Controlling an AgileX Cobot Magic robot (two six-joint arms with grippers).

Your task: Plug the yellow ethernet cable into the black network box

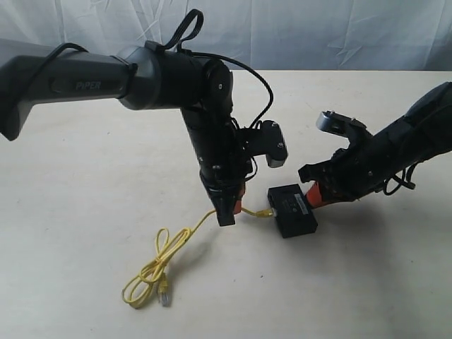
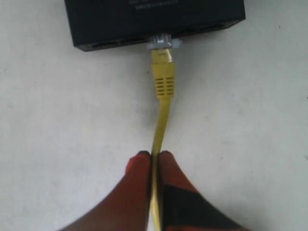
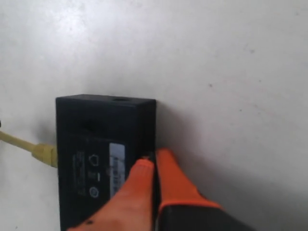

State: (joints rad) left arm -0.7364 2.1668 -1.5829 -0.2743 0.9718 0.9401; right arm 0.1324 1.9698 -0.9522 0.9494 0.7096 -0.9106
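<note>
The black network box (image 1: 295, 210) lies flat on the table, label up. The yellow ethernet cable (image 1: 169, 251) runs from a loose loop to the box's port side. Its clear plug (image 2: 162, 41) sits in the mouth of a port on the box (image 2: 154, 19); how deep it sits I cannot tell. My left gripper (image 2: 155, 155) is shut on the cable (image 2: 163, 82) a short way behind the yellow boot. My right gripper (image 3: 155, 156) is shut, its orange tips resting at the top edge of the box (image 3: 96, 144) on the side opposite the cable (image 3: 29, 147).
The cable's free end with its other plug (image 1: 164, 296) lies near the table's front. The pale table top (image 1: 85, 212) stretches to the left of the arms. A white cloth backdrop (image 1: 296, 28) hangs behind the table.
</note>
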